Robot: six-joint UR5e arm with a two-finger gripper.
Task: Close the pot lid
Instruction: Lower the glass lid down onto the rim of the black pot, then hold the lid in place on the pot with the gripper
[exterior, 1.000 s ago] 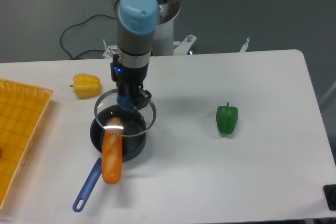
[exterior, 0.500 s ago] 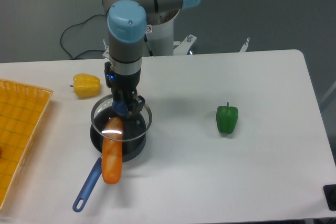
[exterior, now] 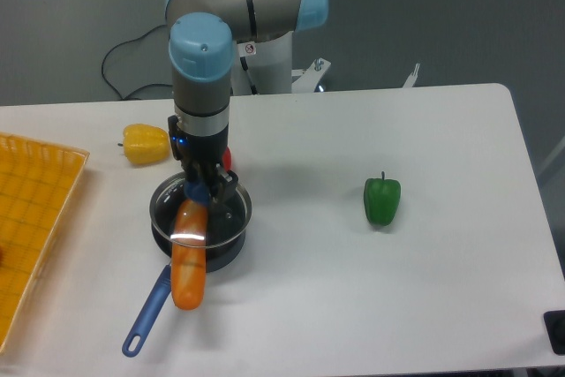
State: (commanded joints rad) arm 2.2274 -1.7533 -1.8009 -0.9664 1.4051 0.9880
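The pot [exterior: 221, 249] is a small dark saucepan with a long blue handle [exterior: 147, 311], left of the table's middle. An orange carrot-like piece [exterior: 188, 258] sticks out of it over the front rim. The glass pot lid [exterior: 231, 211] with its metal rim is held over the pot, above the orange piece. My gripper [exterior: 200, 190] points straight down over the pot and is shut on the lid's blue knob.
A yellow pepper [exterior: 146, 144] lies behind the pot on the left. A small red thing [exterior: 227, 157] peeks out behind the gripper. A green pepper [exterior: 382, 200] stands to the right. A yellow mesh tray [exterior: 31, 209] is at the left edge.
The gripper has moved left and down with the lid. The lid went from higher above the pot to closer over it.
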